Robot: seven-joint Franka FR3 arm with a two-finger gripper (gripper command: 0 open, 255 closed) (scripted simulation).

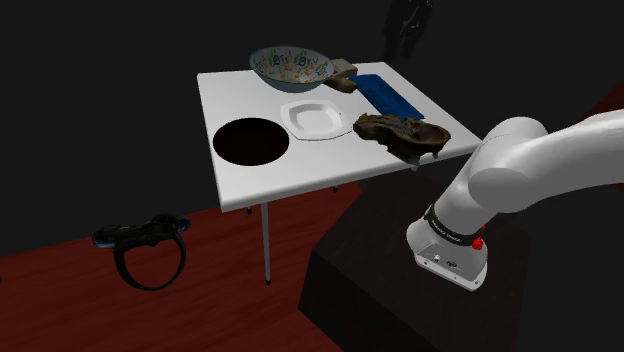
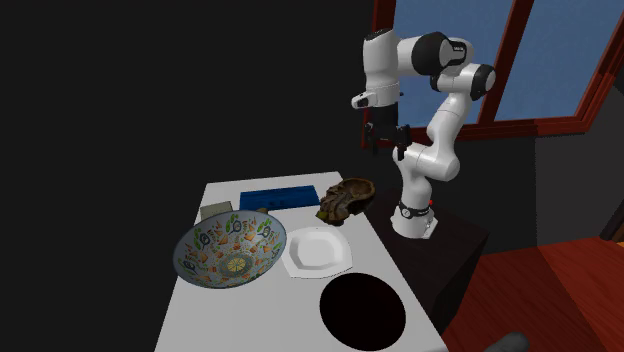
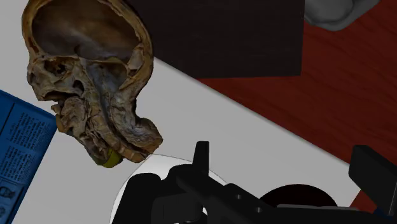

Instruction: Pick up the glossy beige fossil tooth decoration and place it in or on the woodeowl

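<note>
The gripper (image 2: 384, 146) hangs high above the white table (image 2: 195, 300), its two black fingers (image 3: 201, 158) spread wide with nothing between them. The fossil decoration (image 3: 92, 83) lies well below the hand and apart from it, on the table's edge nearest the stand (image 1: 380, 290). In the wrist view it sits past the fingertips, off to one finger's side rather than between the two. It is a glossy brown and tan piece shaped much like a skull cut in half. One end is a deep hollow dome with a thin, paler rim. The other end is a rough, ridged mass with grey-blue patches, and a small yellow-green bit shows at its lowest tip. In the shoulder view the same piece (image 1: 400, 132) reads as a dark brown lump. Just beside it, farther from the stand, lies a flat blue printed book (image 3: 19, 140). A white plate (image 1: 318, 118) sits near it, more directly under the hand in the wrist view. The dark round dish (image 1: 250, 140) lies beyond the plate, nearer to the hand than the fossil is. A patterned bowl (image 2: 230, 252) stands on the table's far side from the stand, with a small grey-brown object (image 1: 345, 75) just beside it. On the red-brown floor (image 1: 60, 300) beside the table lies a black headset (image 1: 145, 245).
</note>
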